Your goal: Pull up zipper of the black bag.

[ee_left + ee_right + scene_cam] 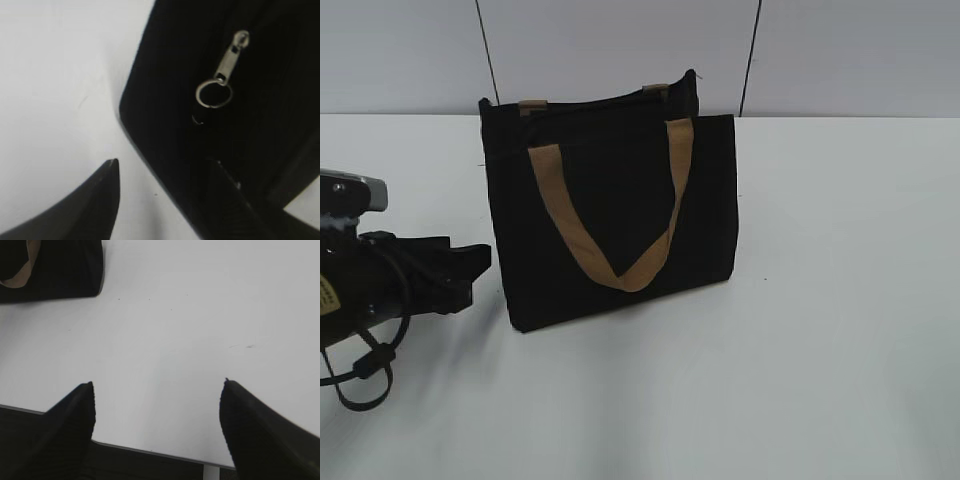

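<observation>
The black bag stands upright on the white table, with its tan loop handle hanging down the front. In the left wrist view the zipper, a silver pull tab with a ring, lies on the bag's dark side. It is a little beyond my left gripper, up and to the right. The left gripper is open and empty; its right finger overlaps the bag's edge. In the exterior view it sits low by the bag's left side. My right gripper is open and empty over bare table, far from the bag.
The white table extends to the right of the bag and in front of it. A grey panelled wall stands behind. The table's near edge runs just under the right gripper. The right arm is out of the exterior view.
</observation>
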Tool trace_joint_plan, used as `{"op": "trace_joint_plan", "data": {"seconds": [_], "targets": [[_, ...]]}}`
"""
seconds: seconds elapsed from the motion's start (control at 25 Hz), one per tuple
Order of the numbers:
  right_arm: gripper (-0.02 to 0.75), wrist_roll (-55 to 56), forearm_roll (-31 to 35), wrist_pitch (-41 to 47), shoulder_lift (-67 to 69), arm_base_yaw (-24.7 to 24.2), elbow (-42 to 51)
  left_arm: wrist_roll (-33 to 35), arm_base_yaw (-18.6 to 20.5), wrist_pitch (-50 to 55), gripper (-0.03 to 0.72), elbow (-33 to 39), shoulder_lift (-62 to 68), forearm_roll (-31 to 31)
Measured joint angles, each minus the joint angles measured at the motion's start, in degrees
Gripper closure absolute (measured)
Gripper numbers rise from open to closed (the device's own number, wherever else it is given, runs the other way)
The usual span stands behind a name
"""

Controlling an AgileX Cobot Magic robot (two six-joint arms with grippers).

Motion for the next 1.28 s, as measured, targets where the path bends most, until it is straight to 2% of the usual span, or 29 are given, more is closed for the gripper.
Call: {"op": "trace_joint_plan", "data": {"seconds": [0.16,0.36,0.56,0.76,1.28], "targets": [[0.149,0.00,0.00,0.00,0.00,0.00,0.00,1.25,0.54,-11.02,0.272,0.00,7.17,2.58],[0.149,0.00,0.00,0.00,0.00,0.00,0.00,2.13,4.16,-21.94,0.281,-0.08,15.96,7.90],[0.149,0.00,0.00,0.00,0.00,0.00,0.00,2.18,7.90,-23.25,0.328,-1.32,21.08,14.08],[0.149,0.00,0.00,0.00,0.00,0.00,0.00,2.18,8.71,-23.57,0.337,-4.34,22.30,20.95],[0.149,0.00,0.00,0.00,0.00,0.00,0.00,2.18,8.71,-23.74,0.352,-12.18,22.88,22.31]]}}
